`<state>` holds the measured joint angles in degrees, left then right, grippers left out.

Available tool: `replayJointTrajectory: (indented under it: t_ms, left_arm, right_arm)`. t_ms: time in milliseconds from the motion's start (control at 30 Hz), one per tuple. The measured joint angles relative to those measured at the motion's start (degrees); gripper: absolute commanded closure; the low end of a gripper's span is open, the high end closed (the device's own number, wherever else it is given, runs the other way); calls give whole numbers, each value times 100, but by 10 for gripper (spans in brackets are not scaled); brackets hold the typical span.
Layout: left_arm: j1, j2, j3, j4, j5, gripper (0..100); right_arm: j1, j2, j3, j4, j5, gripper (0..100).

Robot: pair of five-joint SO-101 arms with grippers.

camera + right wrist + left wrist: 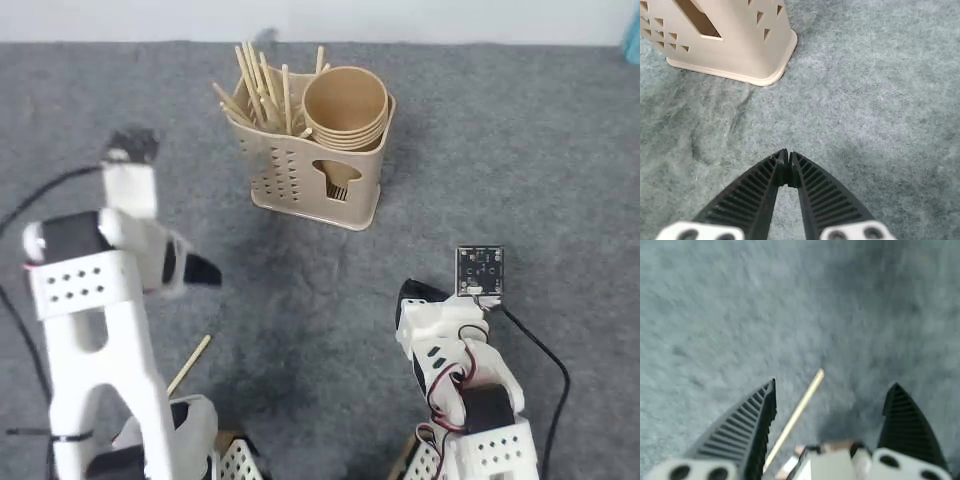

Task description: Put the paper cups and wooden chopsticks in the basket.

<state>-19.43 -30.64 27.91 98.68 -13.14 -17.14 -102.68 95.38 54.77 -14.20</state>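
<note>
One loose chopstick on the mat, the rest in the basket

Across the whole table we see a grey mat [520,150]. In the high view the left arm [90,290] stands at about 8 o'clock on it and the right arm [465,380] at about 5 o'clock.

The beige basket [290,175] sits upright toward 12 o'clock, well apart from both arms. In the right wrist view its perforated wall [740,45] rests on the mat ahead of that arm's gripper. Inside it, on the 3 o'clock side, a stack of nested paper cups [345,105] stands mouth up. On the 9 o'clock side a bundle of wooden chopsticks [262,90] stands on end, leaning and fanning out toward 11 and 12 o'clock.

The left gripper [834,385] hangs over the mat with its ribbed fingers spread wide and nothing between the pads. The right gripper [789,153] points toward the basket with its fingers pressed together at the tips, pinching nothing.

One single chopstick [190,363] lies flat on the mat at about 7 o'clock, just beside the left arm's base. Its long axis runs from 7 o'clock to 1 o'clock, and its free end points toward 1 o'clock. In the left wrist view we find this stick [795,415] on the mat below the gap between the spread fingers, its near end hidden behind the gripper's body.
</note>
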Motion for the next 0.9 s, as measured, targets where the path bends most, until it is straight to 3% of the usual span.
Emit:
replayJointTrajectory:
  t_ms: [133, 467, 667, 900]
  left_arm:
    - [-26, -255, 1029, -9, -457, 674]
    - [-932, 413, 1705, -396, -1116, 674]
    - [-782, 651, 2822, -1741, -1116, 697]
    - [-668, 607, 4105, -3640, -1143, 901]
  right_arm:
    - [0, 0, 0, 0, 0, 991]
    - [0, 0, 0, 0, 70, 991]
    - [0, 0, 0, 0, 237, 991]
    - [0, 0, 0, 0, 246, 991]
